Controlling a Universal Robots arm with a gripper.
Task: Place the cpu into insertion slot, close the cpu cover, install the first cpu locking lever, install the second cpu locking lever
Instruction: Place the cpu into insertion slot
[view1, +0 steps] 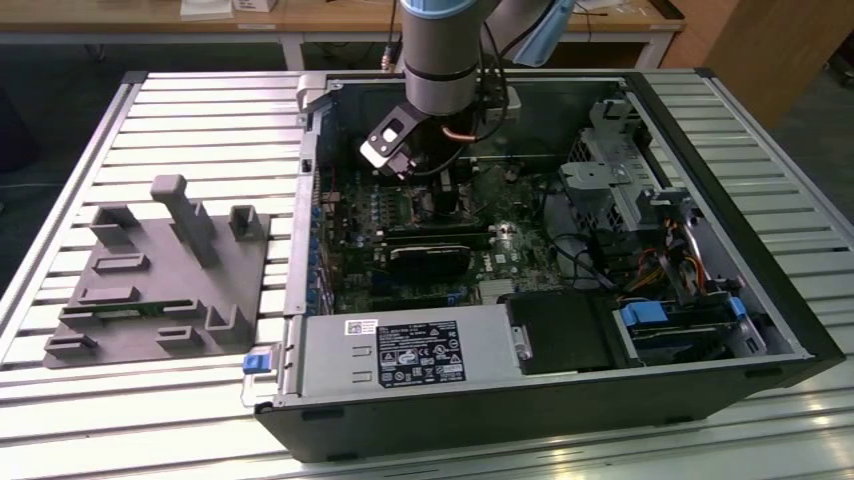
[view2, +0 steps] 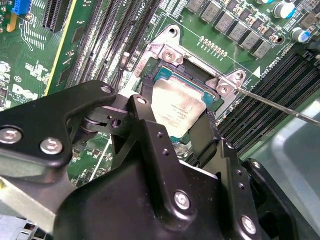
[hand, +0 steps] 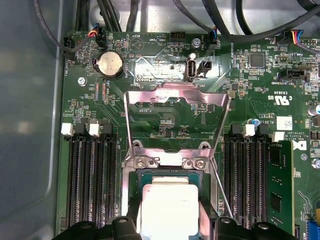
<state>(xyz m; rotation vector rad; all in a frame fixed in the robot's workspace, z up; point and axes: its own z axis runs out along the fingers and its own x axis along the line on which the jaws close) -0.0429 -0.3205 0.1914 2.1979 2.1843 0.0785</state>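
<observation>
The cpu (view2: 177, 112), a flat silver-grey square, sits between my gripper's (view2: 175, 127) two black fingers (view2: 145, 120), which press on its opposite edges. It hangs slightly tilted just over the insertion slot (view2: 165, 75), a dark socket with a silver rim on the green board. In the first wrist view the cpu (hand: 167, 207) covers most of the insertion slot (hand: 165, 175). The cpu cover (hand: 177, 97), a silver frame with a large window, stands swung open beyond the socket. A thin wire locking lever (hand: 220, 187) juts up beside the socket. In the exterior view my gripper (view1: 424, 170) reaches down into the computer case.
Long black memory slots (hand: 92, 180) flank the socket on both sides, one holding a memory stick (hand: 277, 185). A coin battery (hand: 110, 64) and cables (hand: 220, 20) lie beyond the cover. In the exterior view a grey fixture plate (view1: 160, 270) sits on the table at the left of the case (view1: 534, 420).
</observation>
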